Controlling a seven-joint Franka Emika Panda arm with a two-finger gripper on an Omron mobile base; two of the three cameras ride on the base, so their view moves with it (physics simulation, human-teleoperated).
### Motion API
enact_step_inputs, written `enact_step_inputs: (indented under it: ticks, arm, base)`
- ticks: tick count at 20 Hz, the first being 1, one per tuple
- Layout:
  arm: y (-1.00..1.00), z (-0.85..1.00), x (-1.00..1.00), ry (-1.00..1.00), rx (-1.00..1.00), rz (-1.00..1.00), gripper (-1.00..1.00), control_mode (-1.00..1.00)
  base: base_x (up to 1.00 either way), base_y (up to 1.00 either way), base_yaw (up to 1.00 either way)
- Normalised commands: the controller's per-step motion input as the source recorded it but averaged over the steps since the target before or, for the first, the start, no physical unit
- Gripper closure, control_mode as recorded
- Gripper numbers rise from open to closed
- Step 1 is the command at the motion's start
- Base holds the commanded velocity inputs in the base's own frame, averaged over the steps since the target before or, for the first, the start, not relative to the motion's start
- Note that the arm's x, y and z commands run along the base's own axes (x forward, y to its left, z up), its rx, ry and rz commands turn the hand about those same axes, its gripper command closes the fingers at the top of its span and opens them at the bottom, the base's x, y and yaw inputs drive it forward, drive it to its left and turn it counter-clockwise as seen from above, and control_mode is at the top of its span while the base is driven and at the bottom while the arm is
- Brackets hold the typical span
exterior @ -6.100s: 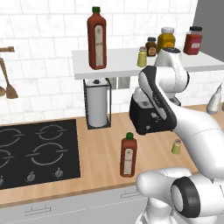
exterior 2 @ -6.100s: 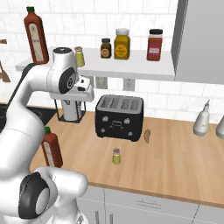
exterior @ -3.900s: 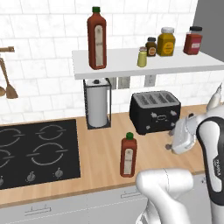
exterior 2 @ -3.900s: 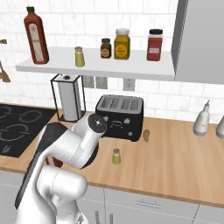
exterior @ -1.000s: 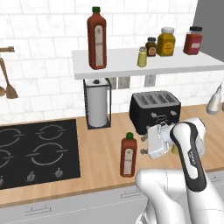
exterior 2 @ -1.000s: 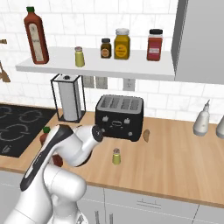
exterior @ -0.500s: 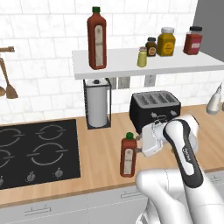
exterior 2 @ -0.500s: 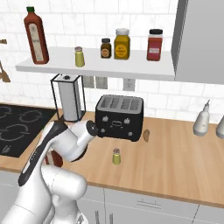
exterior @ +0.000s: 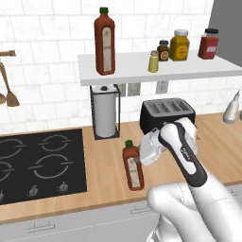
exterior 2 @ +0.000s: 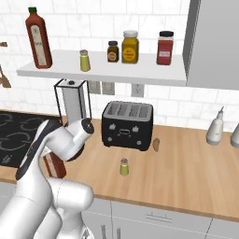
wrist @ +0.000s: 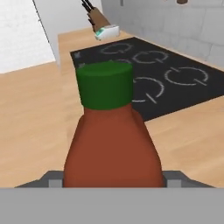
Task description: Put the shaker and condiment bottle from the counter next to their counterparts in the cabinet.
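I have the gripper (exterior: 140, 159) closing around the condiment bottle (exterior: 133, 166) right of the hob (exterior: 40, 165); grip unconfirmed.

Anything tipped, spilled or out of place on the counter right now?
One thing stands out. The condiment bottle is tipped, its top leaning left, on the counter with the gripper at it, and the shaker stands upright near the toaster.
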Motion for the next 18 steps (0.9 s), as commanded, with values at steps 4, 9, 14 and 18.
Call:
enact_step_inputs:
  ticks: [4, 9, 14, 18]
  arm:
    - [0.01, 0.08, -0.37, -0.15, 0.00, 0.02, 1.00, -1.00]
    - [-0.19, 0.78, -1.00, -0.46, 0.00, -0.07, 1.00, -1.00]
    - [-0.16, 0.71, -0.79, -0.30, 0.00, -0.19, 1.00, -1.00]
    - [-0.23, 0.96, -0.63, -0.31, 0.00, -0.25, 1.00, -1.00]
  base:
    - [0.00, 0.00, 0.00]
    - [0.00, 0.00, 0.00]
    - [0.00, 0.00, 0.00]
    - [0.00, 0.00, 0.00]
